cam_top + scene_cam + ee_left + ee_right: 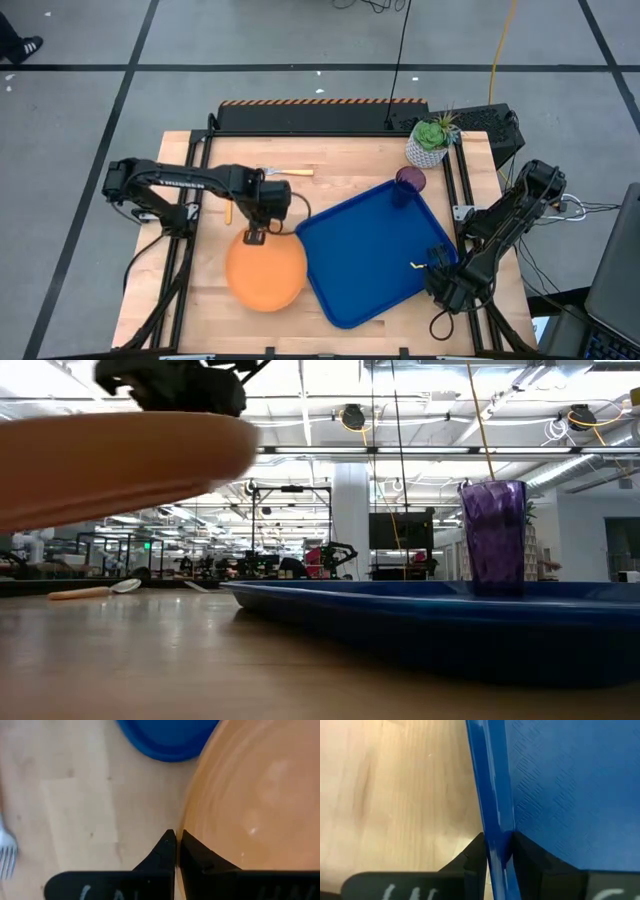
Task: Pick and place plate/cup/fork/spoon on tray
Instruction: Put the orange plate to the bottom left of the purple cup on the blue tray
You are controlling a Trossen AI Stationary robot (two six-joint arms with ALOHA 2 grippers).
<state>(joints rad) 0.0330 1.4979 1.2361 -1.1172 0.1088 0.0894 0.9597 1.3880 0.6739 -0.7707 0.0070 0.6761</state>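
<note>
Bare table left of plate; cup in tray corner.

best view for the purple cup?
Low view: the cup stands whole and upright on the blue tray. The high view shows only its top, at the tray's far corner. Neither wrist view shows it.

Purple cup upright on the blue tray. Orange plate raised clear of the table, left of the tray, under a dark gripper. Spoon flat on the table beyond.
</note>
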